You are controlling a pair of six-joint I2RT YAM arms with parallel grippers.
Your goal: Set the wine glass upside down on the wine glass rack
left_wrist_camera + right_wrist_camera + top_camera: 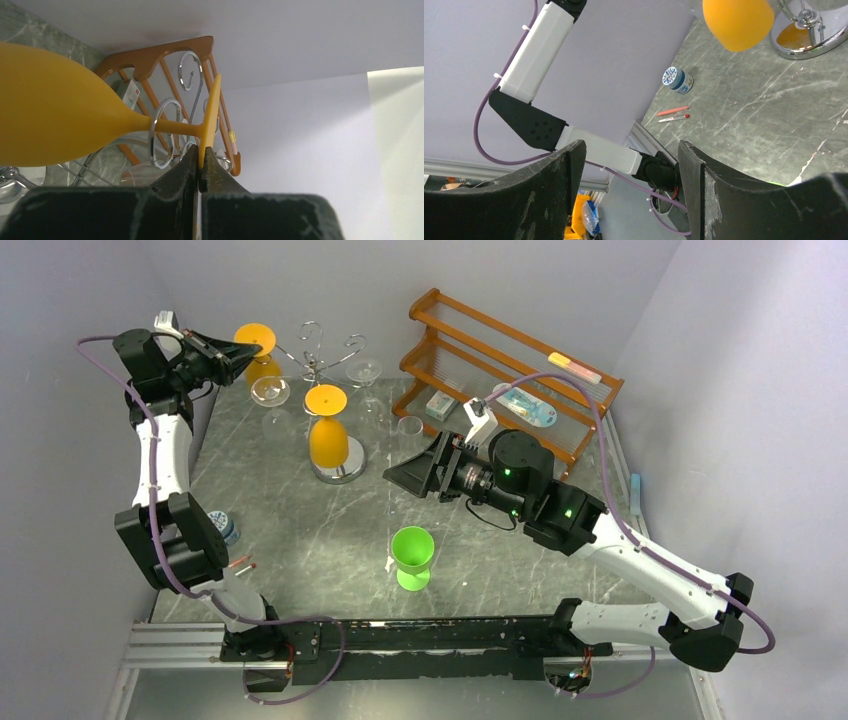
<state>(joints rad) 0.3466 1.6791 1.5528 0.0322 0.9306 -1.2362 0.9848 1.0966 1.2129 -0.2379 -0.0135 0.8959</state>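
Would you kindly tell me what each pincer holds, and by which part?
The left pincer grips the orange wine glass by the edge of its round foot; the right pincer is open and holds nothing.

L fingers (181, 174) pinch glass (55, 120) foot.

No words or numbers can be read anywhere. A small white box (438, 406) carries a red mark and fine print too small to make out. A clear packet (527, 407) shows blue printing, blurred. A round tin (676, 80) has only a blue-and-white pattern on its lid.
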